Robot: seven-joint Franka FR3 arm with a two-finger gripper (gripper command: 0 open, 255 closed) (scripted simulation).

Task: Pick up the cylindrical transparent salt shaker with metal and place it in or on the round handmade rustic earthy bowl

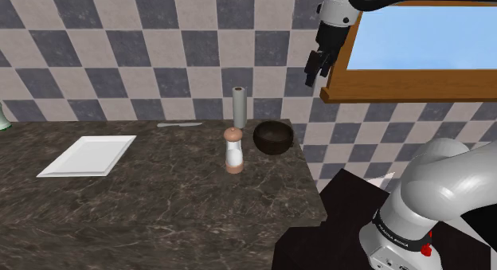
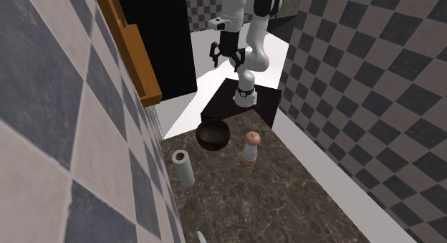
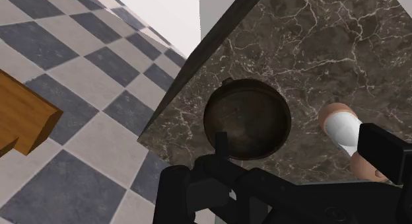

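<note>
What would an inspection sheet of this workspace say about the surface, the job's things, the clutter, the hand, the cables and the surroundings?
Surface: dark marbled countertop, with the things on it standing near the wall.
Job's things: salt shaker upright, white body with brownish ends; dark round bowl beside it, apart from it, with nothing inside.
Clutter: white rectangular plate; grey upright roll by the wall; knife lying flat.
Hand: hand raised high above the counter's end, open, holding nothing.
Cables: nothing seen.
Surroundings: checkered tiled wall; wooden window frame; black area beyond it.
</note>
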